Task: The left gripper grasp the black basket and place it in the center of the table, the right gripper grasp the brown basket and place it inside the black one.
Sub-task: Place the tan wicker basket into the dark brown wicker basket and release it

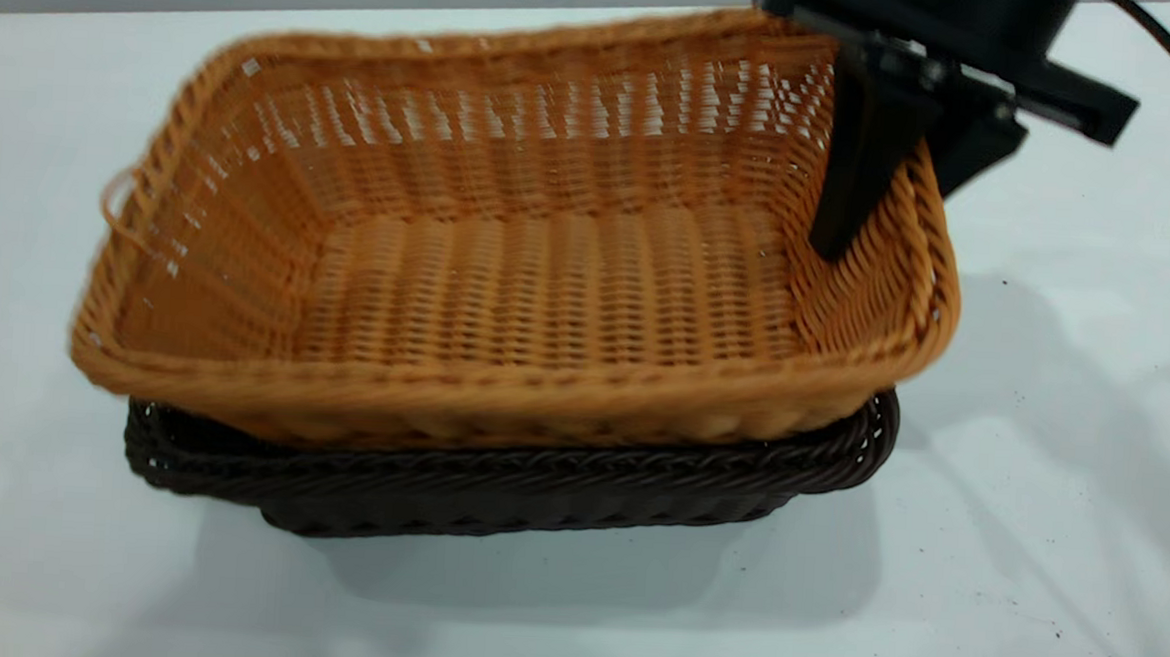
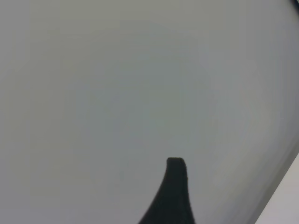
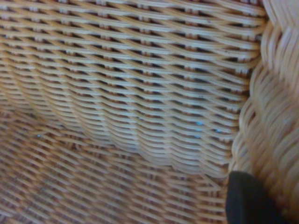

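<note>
1. White table (image 1: 1032, 592) in the foreground, bare but for a few dark specks and soft shadows falling to the right.
2. Dark, almost black wicker next: the black basket (image 1: 496, 489) sitting flat on the table near the middle of the scene, only its braided rim and near wall visible.
3. Directly above it, the orange-tan brown basket (image 1: 538, 266), tilted, its left end overhanging past the black rim and its near wall just over that rim. Likely mid-placement, not yet seated; contact with the black basket impossible to confirm.
4. Small loop on the brown basket's left short end; open weave in the far wall letting light through.
5. At the brown basket's far right corner, the right gripper (image 1: 888, 174) reaching down from above, clamped on the basket's right wall: one black finger inside against the weave, the other outside. Gripping at one short end explains the tilt, with the unheld left end free to hang.
6. Right wrist view filled with tan weave and braided rim close up, one dark fingertip (image 3: 247, 198) pressed beside the rim, consistent with that grip.
7. Left gripper (image 2: 170, 196) out of the exterior view; its wrist view showing only one dark fingertip against blank pale surface. Open or closed: cannot tell. Seemingly parked away from the baskets.
</note>
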Available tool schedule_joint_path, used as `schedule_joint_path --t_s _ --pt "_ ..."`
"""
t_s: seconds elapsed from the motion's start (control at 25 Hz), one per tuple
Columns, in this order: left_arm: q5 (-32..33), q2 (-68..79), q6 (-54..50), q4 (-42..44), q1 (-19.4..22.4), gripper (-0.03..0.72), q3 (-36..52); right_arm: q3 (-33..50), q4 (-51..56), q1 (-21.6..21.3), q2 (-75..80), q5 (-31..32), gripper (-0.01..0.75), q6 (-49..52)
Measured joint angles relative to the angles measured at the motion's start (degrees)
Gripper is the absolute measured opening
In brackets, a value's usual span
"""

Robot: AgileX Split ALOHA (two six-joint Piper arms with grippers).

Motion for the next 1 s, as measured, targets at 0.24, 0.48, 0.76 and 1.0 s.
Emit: schedule_joint_path --t_s 0.24,0.48,0.76,1.0 --pt "0.0 0.0 -0.18 0.0 0.0 0.596 0.0 -0.06 -0.02 0.0 0.0 -1.86 0.102 -0.05" --pt "-0.05 0.0 -0.18 0.0 0.0 0.596 0.0 -0.06 0.18 0.29 0.0 -1.18 0.102 -0.37" --pt "-0.05 0.0 -0.45 -2.47 0.0 0.596 0.0 -0.06 0.2 0.35 0.0 0.06 0.102 -3.27" --pt "-0.05 0.0 -0.45 -2.71 0.0 0.596 0.0 -0.06 0.47 0.35 0.0 0.67 0.136 -6.43"
